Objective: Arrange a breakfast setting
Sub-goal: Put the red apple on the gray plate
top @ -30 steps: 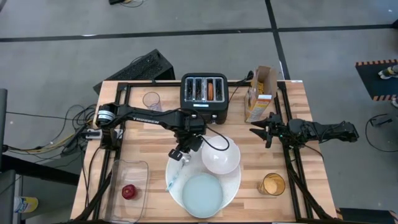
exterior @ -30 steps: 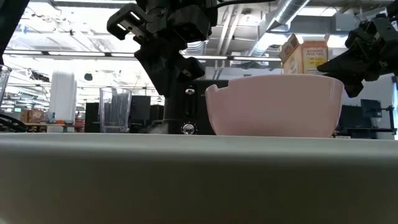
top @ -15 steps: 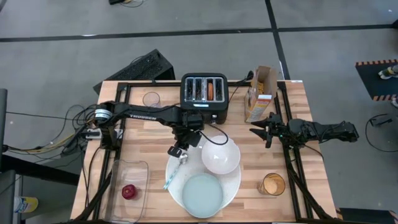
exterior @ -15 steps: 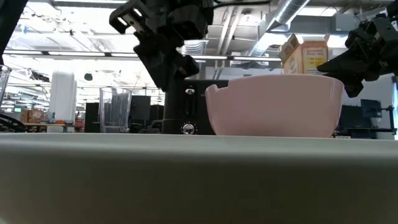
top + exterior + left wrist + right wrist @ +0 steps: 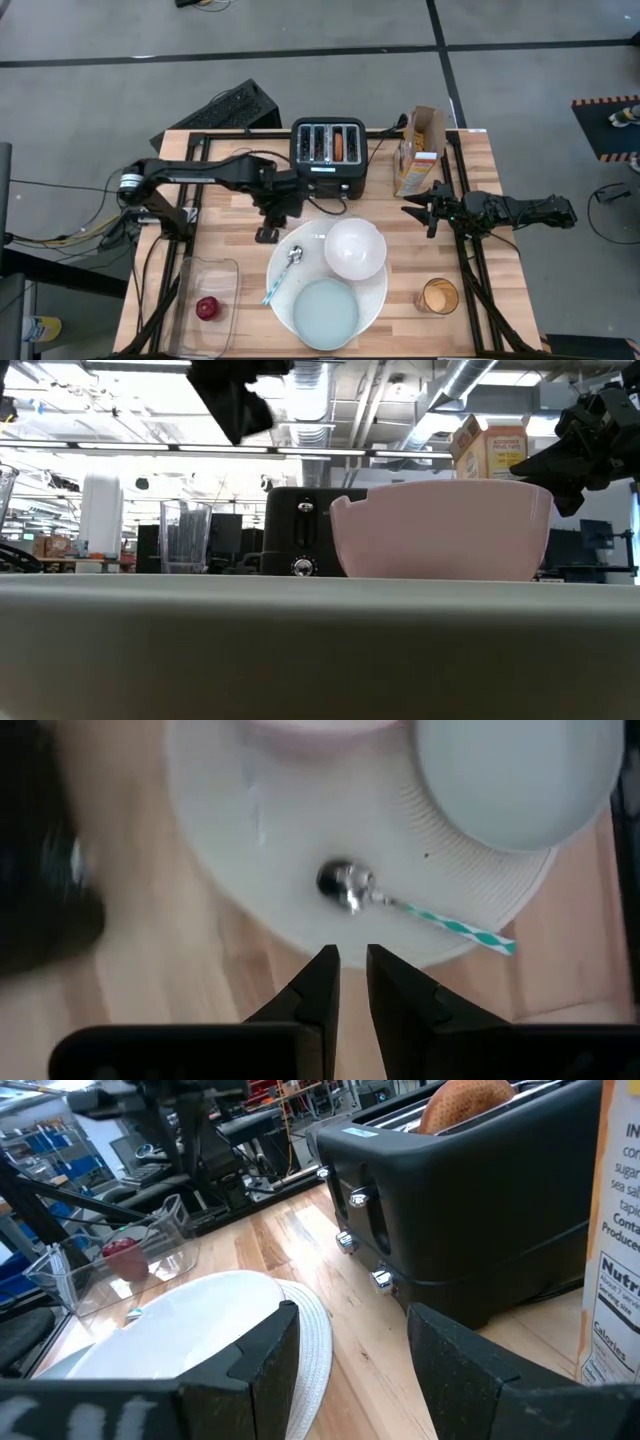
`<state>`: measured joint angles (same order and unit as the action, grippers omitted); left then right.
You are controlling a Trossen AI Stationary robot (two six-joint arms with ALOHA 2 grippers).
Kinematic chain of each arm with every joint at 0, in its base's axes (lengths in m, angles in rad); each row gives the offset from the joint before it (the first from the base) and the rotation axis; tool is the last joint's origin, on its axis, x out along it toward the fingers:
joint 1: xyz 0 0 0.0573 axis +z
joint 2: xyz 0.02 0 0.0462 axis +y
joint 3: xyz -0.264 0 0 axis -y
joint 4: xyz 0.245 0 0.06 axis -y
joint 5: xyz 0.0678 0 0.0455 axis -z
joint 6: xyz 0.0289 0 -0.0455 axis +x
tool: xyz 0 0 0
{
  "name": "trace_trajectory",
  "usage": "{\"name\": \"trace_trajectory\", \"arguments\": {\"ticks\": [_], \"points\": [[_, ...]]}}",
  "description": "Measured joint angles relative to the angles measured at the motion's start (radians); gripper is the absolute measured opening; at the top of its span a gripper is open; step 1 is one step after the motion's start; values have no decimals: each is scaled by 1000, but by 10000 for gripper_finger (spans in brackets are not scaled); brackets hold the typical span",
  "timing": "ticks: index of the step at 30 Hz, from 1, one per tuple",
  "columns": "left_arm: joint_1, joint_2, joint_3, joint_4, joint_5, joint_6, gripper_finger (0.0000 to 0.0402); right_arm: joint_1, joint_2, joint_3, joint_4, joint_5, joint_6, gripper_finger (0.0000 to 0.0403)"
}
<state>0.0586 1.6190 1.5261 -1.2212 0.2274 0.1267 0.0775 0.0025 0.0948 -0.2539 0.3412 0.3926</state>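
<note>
One apple (image 5: 207, 307) in clear tub (image 5: 190, 270)

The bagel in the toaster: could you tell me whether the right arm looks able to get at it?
Probably yes: the bagel stands up from its open toaster slot, and only bare table separates it from the open right end effector.

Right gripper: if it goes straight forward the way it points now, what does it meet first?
Probably the black toaster. The right gripper is open and points across the table toward it; in its wrist view the toaster fills the way ahead, with the large white plate below that line. Depth is unclear.
</note>
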Motion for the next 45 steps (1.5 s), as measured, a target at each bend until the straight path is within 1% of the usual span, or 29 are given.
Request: {"name": "trace_trajectory", "arguments": {"ticks": [3, 8, 11, 14, 17, 24, 29, 36, 38, 40, 45], "points": [[-13, -43, 0, -85, -44, -135, 42, 0, 0, 0, 0, 0, 0, 208], [-59, -104, 0, -204, -97, -276, 42, 0, 0, 0, 0, 0, 0, 208], [-103, -129, 0, -271, -142, -376, 42, 0, 0, 0, 0, 0, 0, 208], [-165, -150, 0, -318, -198, -508, 42, 0, 0, 0, 0, 0, 0, 208], [-227, -170, -20, -328, -230, -676, 42, 0, 0, 0, 0, 0, 0, 208], [-393, -225, -81, -326, -211, -1032, 42, 0, 0, 0, 0, 0, 0, 208], [-525, -241, -120, -310, -220, -1248, 42, 0, 0, 0, 0, 0, 0, 208], [-717, -241, -124, -290, -244, -1557, 44, 0, 0, 0, 0, 0, 0, 208], [-770, -241, -124, -282, -261, -1635, 55, 0, 0, 0, 0, 0, 0, 208], [-821, -241, -124, -277, -284, -1702, 76, 0, 0, 0, 0, 0, 0, 208], [-932, -232, -124, -265, -305, -1828, 152, 0, 0, 0, 0, 0, 0, 208]]}}
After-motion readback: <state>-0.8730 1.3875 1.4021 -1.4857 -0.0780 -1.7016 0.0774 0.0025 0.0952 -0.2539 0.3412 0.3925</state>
